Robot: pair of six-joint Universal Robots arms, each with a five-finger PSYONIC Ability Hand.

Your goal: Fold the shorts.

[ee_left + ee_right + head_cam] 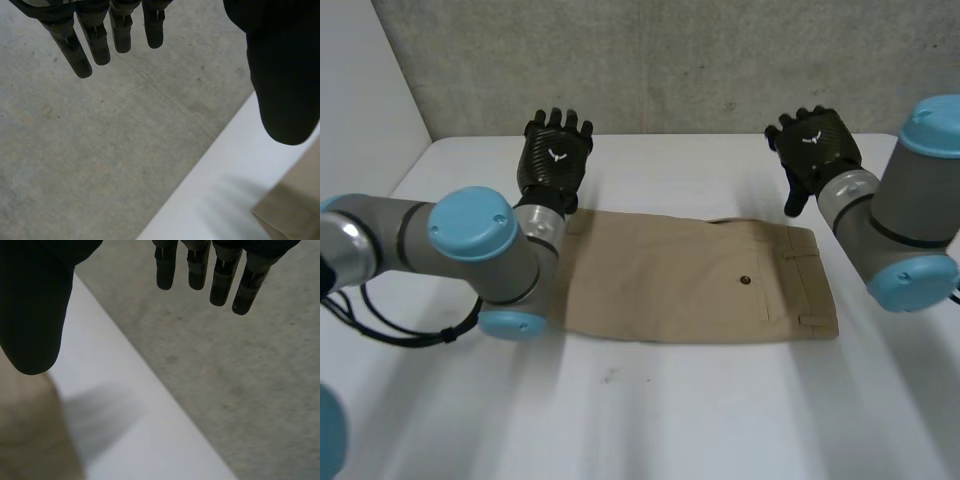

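Observation:
Tan shorts (700, 280) lie flat across the middle of the white table (670, 420), waistband toward the right, a dark button on the seat. My left hand (553, 157) hovers open above the far left end of the shorts, fingers straight, holding nothing. My right hand (815, 145) is open above the far right corner near the waistband. In the left wrist view the fingers (85, 45) point past the table edge, and a corner of the shorts (295, 205) lies beneath the thumb. In the right wrist view the fingers (220, 280) are spread, with tan cloth (30, 435) under the thumb.
A grey concrete wall (670, 60) rises just behind the table's far edge. A pale wall (350, 90) stands at the left. Bare table surface spreads in front of the shorts.

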